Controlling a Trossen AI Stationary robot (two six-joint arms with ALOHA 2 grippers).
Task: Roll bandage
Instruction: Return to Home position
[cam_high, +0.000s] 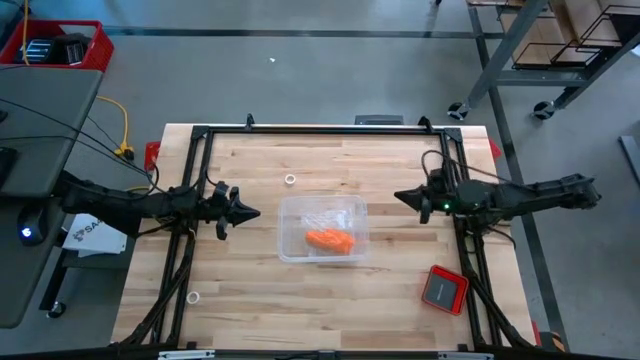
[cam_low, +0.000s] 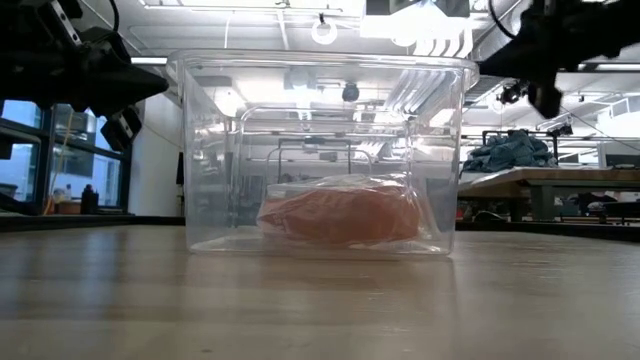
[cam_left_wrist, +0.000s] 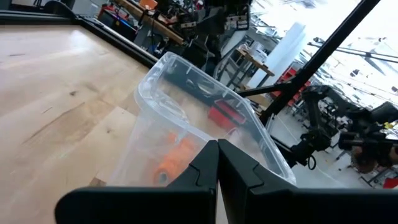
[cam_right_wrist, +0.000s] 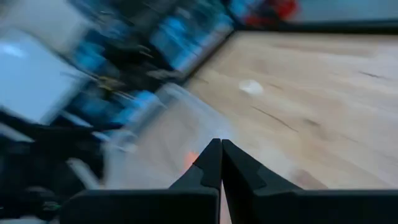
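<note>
Low view, centre: soft orange bandage (cam_low: 340, 215) inside clear rigid bin (cam_low: 200, 150); wrist views: left tool (cam_left_wrist: 217, 144), right tool (cam_right_wrist: 221, 143) pressed together.

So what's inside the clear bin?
A clear zip bag lying on the floor of the bin, with the rolled orange bandage in it. Whether the bag is sealed cannot be told, and the bandage hides whatever lies beneath it.

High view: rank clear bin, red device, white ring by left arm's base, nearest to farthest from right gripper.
1. Clear bin, table centre, facing the right gripper.
2. Red device, right side of the table.
3. White ring, far left side.
</note>
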